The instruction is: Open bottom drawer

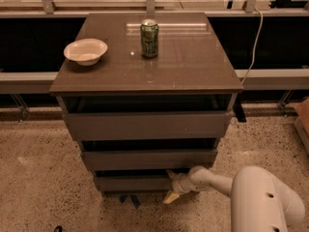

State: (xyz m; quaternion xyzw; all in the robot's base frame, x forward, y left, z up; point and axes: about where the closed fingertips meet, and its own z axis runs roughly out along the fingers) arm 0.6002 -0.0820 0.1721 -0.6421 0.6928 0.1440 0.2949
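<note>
The bottom drawer (131, 183) is the lowest and narrowest of three grey-brown slab fronts on the cabinet, just above the floor. My gripper (169, 185) is at the right end of this drawer front. One pale finger (171, 174) points up by the drawer's top edge, and the other finger lies below the front, near the floor. The fingers stand apart. My white arm (212, 180) reaches in from the lower right.
The middle drawer (147, 159) and the top drawer (145, 125) sit above. A green can (149, 38) and a white bowl (85, 50) stand on the cabinet top (193, 62). A cable (253, 42) hangs at the right. The floor (38, 187) is speckled.
</note>
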